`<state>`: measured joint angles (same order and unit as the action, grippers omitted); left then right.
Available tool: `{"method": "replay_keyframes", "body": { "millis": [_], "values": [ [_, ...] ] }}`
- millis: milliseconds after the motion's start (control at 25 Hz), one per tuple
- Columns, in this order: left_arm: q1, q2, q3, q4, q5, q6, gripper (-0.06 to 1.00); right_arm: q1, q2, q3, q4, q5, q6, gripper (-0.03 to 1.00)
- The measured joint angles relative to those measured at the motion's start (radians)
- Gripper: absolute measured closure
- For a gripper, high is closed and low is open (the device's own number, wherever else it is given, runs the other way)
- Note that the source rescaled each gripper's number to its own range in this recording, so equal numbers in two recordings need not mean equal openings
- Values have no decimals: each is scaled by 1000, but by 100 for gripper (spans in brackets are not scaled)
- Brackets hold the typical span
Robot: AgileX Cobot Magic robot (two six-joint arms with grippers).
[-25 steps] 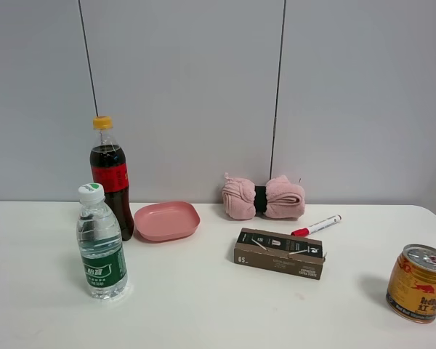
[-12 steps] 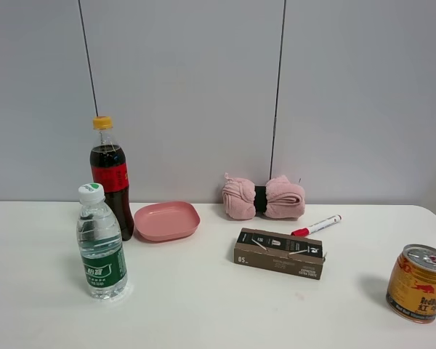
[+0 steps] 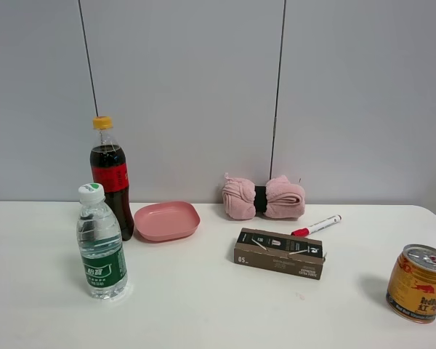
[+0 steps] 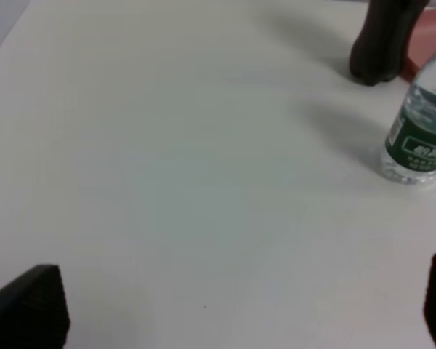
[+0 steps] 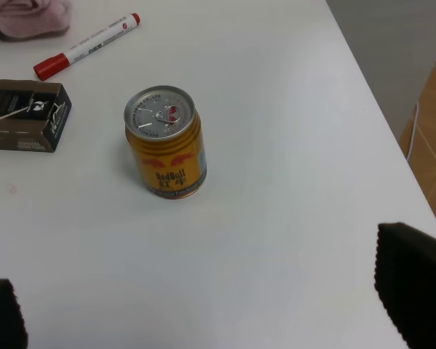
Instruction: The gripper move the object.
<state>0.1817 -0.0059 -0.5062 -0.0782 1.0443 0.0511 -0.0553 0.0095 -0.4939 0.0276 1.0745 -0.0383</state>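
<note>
Lying untouched against the wall: towel (image 3: pixel 263 197); both tools apparently open.

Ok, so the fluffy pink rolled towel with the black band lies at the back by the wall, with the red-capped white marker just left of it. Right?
Not quite. The fluffy pink rolled towel is at the back by the wall, but the red-capped white marker lies to its right, slightly nearer the camera, as the exterior high view shows.

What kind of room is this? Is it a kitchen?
Probably not a kitchen. It looks like a robot test room: a plain white table against bare grey wall panels, with odd things set out, such as a cola bottle, a rolled pink towel and a marker.
</note>
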Motion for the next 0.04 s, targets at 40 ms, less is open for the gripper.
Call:
{"method": "replay_keyframes", "body": {
  "millis": [40],
  "values": [
    [-3,0,0,0,0,-1,-6,0,0,0,0,0,0,-3]
  ]
}}
